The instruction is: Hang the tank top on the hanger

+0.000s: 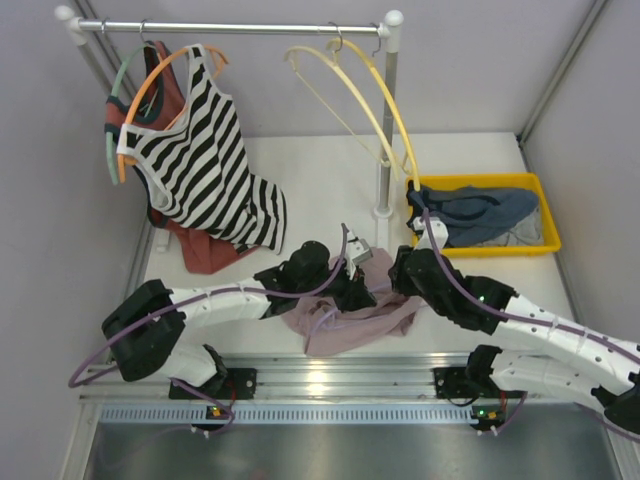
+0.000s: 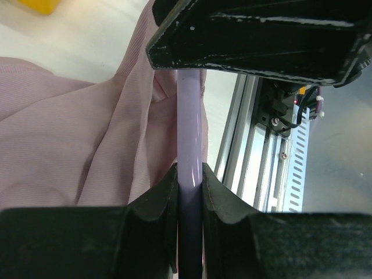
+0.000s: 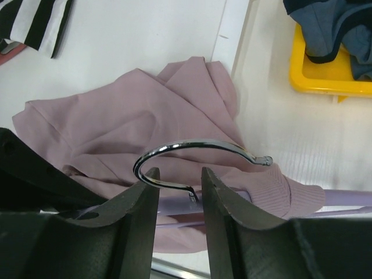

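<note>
The dusty pink tank top (image 1: pixel 352 318) lies crumpled on the table between the two arms, and it also shows in the wrist views (image 2: pixel 58 133) (image 3: pixel 133 116). The lavender hanger (image 2: pixel 190 128) runs through its fabric. My left gripper (image 2: pixel 189 174) (image 1: pixel 362 295) is shut on the hanger's thin bar. The hanger's metal hook (image 3: pixel 192 145) sticks up out of the fabric, with the purple bar (image 3: pixel 343 197) showing to its right. My right gripper (image 3: pixel 179 177) (image 1: pixel 397 283) is open, its jaws either side of the hook's stem with a gap.
A rail (image 1: pixel 240 27) at the back carries a black-and-white striped top (image 1: pixel 200 160) on an orange hanger, a rust-red garment (image 1: pixel 205 250) and pale yellow hangers (image 1: pixel 375 90). A yellow bin (image 1: pixel 540 245) with blue clothes stands at the right. An aluminium rail (image 1: pixel 330 375) edges the near side.
</note>
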`<move>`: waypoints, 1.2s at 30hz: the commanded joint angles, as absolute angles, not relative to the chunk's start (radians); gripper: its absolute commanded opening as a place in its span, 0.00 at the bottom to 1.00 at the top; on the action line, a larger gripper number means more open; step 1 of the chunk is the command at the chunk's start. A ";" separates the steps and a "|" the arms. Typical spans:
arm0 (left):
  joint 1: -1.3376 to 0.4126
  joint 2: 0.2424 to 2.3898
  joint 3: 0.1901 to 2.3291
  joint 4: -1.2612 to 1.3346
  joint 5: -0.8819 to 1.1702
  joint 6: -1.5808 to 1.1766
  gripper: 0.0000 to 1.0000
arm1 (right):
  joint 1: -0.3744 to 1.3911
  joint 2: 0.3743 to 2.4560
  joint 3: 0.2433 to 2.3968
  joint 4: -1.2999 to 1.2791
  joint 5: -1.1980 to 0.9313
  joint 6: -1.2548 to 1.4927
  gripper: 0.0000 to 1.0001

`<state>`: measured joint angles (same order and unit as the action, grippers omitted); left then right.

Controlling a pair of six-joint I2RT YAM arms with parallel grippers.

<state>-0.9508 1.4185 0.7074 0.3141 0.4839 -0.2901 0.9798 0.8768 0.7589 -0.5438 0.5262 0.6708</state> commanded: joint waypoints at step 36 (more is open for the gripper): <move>-0.960 1.224 0.827 0.201 -0.066 -0.520 0.56 | 1.065 0.775 0.666 -0.453 0.614 0.565 0.00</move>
<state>-0.9649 1.3056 0.8032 0.2111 0.0765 -0.4629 1.0485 0.8104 0.6655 -0.4942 0.6014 0.5850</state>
